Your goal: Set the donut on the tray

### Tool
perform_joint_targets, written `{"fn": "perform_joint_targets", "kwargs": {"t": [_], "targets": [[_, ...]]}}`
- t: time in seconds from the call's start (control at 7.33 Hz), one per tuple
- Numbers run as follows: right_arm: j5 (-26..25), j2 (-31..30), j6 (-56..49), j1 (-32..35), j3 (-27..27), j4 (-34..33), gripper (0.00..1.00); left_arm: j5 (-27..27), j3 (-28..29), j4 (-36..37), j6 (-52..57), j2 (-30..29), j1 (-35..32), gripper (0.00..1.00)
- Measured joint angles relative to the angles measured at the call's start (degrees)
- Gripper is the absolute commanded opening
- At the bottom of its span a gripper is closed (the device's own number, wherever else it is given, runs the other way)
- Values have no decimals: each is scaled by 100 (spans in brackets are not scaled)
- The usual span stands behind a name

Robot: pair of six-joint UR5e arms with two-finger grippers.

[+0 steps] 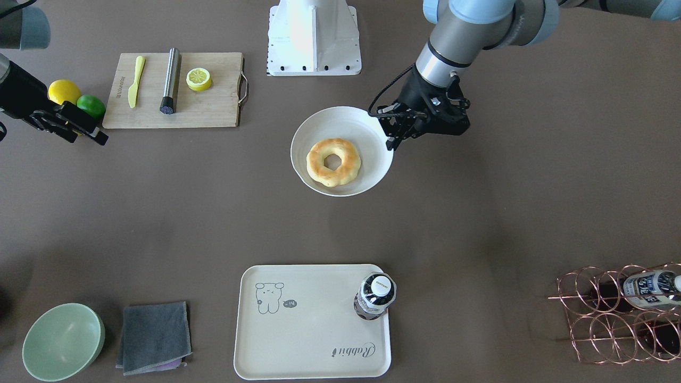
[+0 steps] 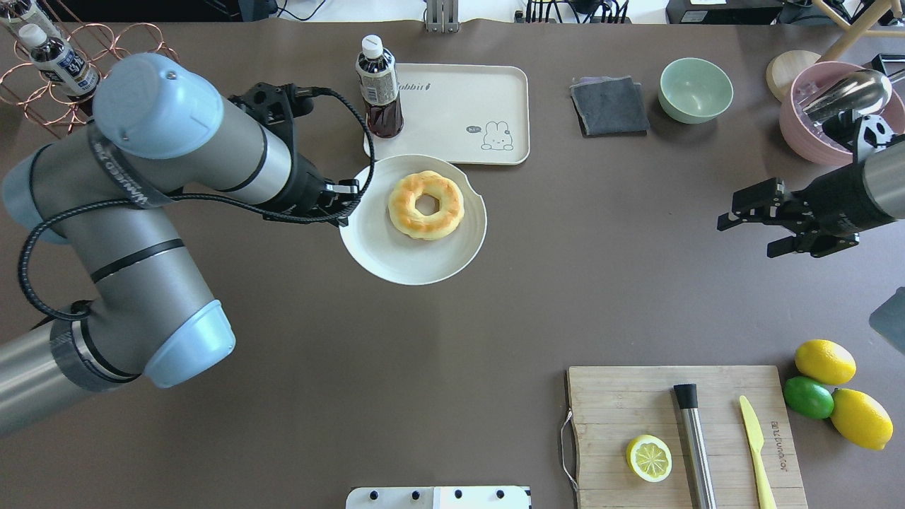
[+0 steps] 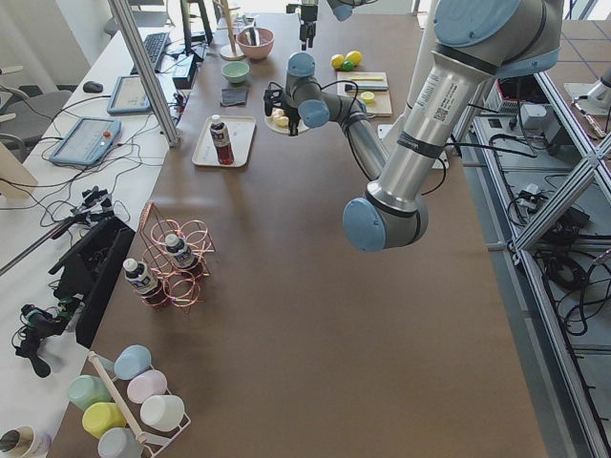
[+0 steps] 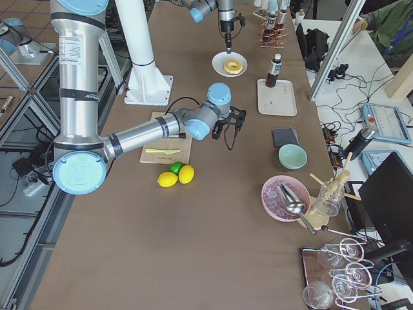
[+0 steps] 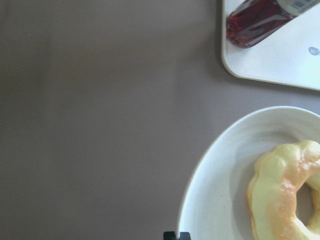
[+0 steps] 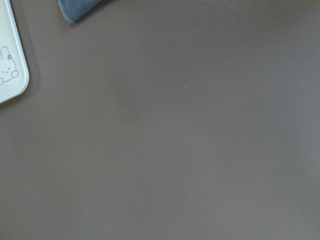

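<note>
The donut (image 1: 333, 161) (image 2: 426, 205) is a golden ring lying on a round white plate (image 1: 319, 119) (image 2: 396, 261) at mid-table. It also shows in the left wrist view (image 5: 285, 195). The cream tray (image 1: 314, 324) (image 2: 459, 106) lies just beyond the plate on the far side, with a dark drink bottle (image 1: 375, 295) (image 2: 378, 88) standing on one corner. My left gripper (image 1: 392, 139) (image 2: 348, 203) is at the plate's rim beside the donut, its jaws together and holding the plate. My right gripper (image 1: 85, 130) (image 2: 749, 230) is open and empty, far from the plate.
A wooden cutting board (image 2: 636, 403) holds a lemon half (image 2: 649, 457), a metal cylinder and a yellow knife. Two lemons and a lime (image 2: 808, 396) lie beside it. A grey cloth (image 2: 609, 106), a green bowl (image 2: 696, 89), a pink bowl (image 2: 799, 120) and a copper bottle rack (image 1: 617, 314) stand along the far side.
</note>
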Motion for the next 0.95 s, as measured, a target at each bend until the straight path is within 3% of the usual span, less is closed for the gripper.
{"fn": "perform_joint_targets", "kwargs": {"t": [0.27,0.41,0.82,0.95], "targets": [[-233,464,849,-433,77,-26,95,351,388,373,-282,-726,388,0],[-427,552,1215,-627,173,-28,89,546,558,411,-397,-961,566,0],[-943,999,2547,-1282,568,-372,56,861,795,516,-905,-1438,908,0],[-1165,1240,2902,-1492,708,-663,53,987,809,501,-1054,-1513,1022,0]]}}
